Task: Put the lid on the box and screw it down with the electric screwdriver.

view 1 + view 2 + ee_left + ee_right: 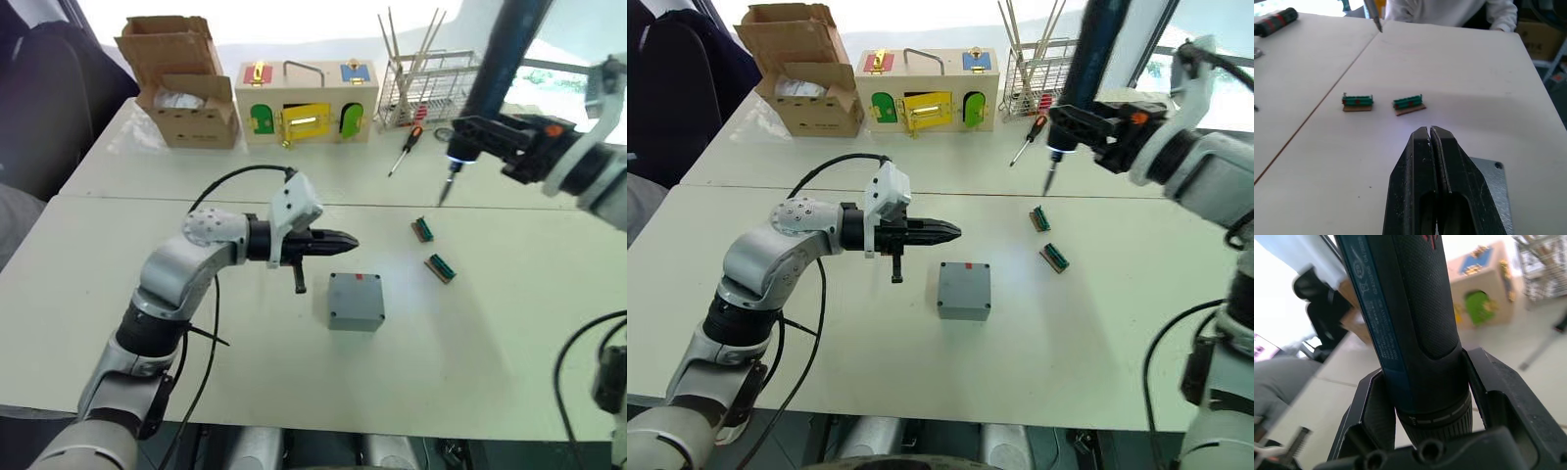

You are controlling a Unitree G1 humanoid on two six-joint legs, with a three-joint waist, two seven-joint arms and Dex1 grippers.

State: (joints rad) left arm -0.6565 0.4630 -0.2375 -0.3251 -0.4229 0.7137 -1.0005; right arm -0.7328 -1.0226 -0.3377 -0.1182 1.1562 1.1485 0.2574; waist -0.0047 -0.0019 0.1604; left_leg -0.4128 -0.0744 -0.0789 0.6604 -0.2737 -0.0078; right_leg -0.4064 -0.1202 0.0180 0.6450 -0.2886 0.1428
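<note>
Here, near to far across the table:
Box: the box point(355, 301) sits on the table point(470, 362), toward the middle of the near half, with the lid point(1496, 196) already seated on top; a small red mark shows at its far edge.
Left gripper: the left gripper point(345, 240) hovers just beyond the box's far left corner, its 2 black fingers point(1425, 166) pressed together with nothing between them.
Green parts: 2 small green connector pieces point(439, 267) lie to the right of the box, near each other but apart.
Right gripper: the right gripper point(1087, 122) pinches the electric screwdriver point(1083, 73) around its lower barrel, holding it upright above the seam between the 2 tabletops, bit tip down and clear of the surface.
Hand screwdriver: a slim red-and-black screwdriver point(404, 151) lies on the far tabletop.
Far edge: a cardboard carton point(181, 83), a wooden box with coloured doors point(306, 103) and a wire rack point(426, 88) stand in a row.
</note>
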